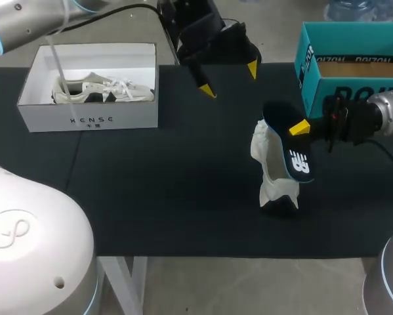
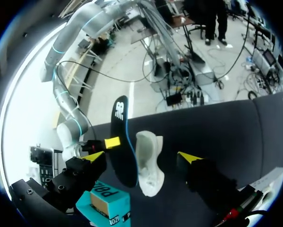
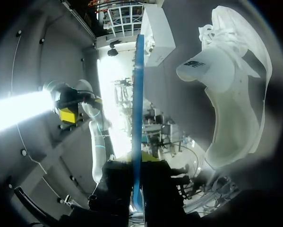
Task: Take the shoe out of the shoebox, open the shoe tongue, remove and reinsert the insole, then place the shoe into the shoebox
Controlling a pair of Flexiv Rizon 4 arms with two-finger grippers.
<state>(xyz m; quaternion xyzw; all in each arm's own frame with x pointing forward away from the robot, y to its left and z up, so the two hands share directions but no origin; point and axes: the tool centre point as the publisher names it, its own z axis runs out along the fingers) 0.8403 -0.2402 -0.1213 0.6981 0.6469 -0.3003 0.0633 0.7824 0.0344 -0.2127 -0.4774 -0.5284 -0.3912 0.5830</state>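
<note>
The insole is out and reinsertion is the step in hand. The right gripper (image 1: 296, 131), reaching in from the right, is clamped on the dark, flat foam insole with a white logo (image 1: 296, 157) and holds it up on edge just right of the white fabric sneaker (image 1: 269, 170). That sneaker stands steeply tipped on the black table (image 1: 183, 197), right of centre and towards the near side. Whether the insole touches the shoe I cannot tell. The left gripper (image 1: 229, 80) hangs at the far middle of the table, its fingers spread wide and holding nothing, well apart from the shoe. By my reading, the next move calls for turning the insole so one end points into the shoe's mouth. The free left gripper would probably need to steady the sneaker, since it looks light and tippy enough to slide away when pushed. At the far left sits an open white cardboard shoebox (image 1: 84, 118) with another pale lace-up shoe (image 1: 104, 90) lying on its side in it. At the far right stands an open teal cardboard shoebox (image 1: 309, 65). The part of its inside that shows is bare brown card, and the rest is out of sight.
</note>
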